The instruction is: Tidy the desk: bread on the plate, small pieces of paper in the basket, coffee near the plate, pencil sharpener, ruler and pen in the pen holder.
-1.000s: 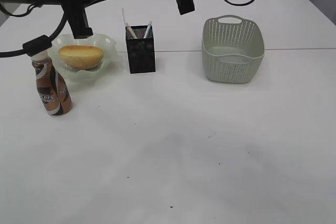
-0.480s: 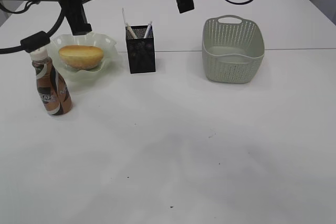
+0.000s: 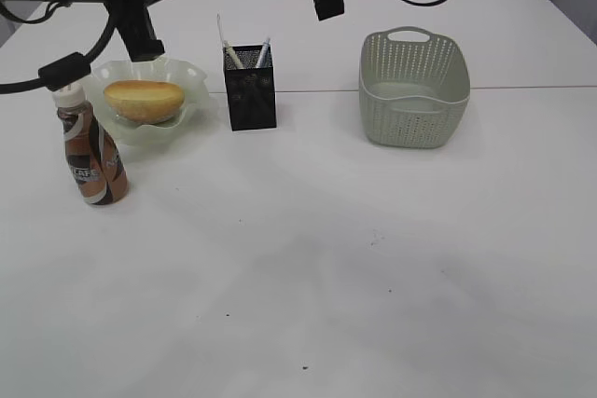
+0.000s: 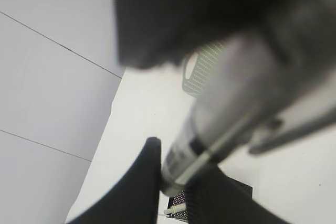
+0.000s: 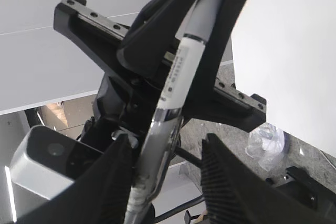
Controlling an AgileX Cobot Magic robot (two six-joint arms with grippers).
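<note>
Only the left tool grips the pen (image 5: 178,72), seen best from the right wrist. Left tool (image 5: 173,30): narrow, clamped across the pen's upper barrel, in the upper middle of that frame. Right tool (image 5: 167,140): parted, ribbed fingers (image 5: 226,182) standing either side of the pen's lower end, with a clear gap on the right side; on the left side, cannot tell whether touching.

From the left wrist: same pen (image 4: 210,129) blurred and close, running from upper right down between the dark fingers (image 4: 142,182) of the left tool (image 4: 176,182); behind it, a corner of the pen holder (image 4: 236,192) at the bottom edge and part of the basket (image 4: 202,72) mid-frame.

Only in the exterior view: black arms crowding the upper left, above the table (image 3: 326,277), the pen not made out among them. Below: bread (image 3: 143,100) lying on the plate (image 3: 191,76), coffee (image 3: 90,160) upright just in front of the plate at left, pen holder (image 3: 249,90) right of the plate, basket (image 3: 415,90) well apart at right.
</note>
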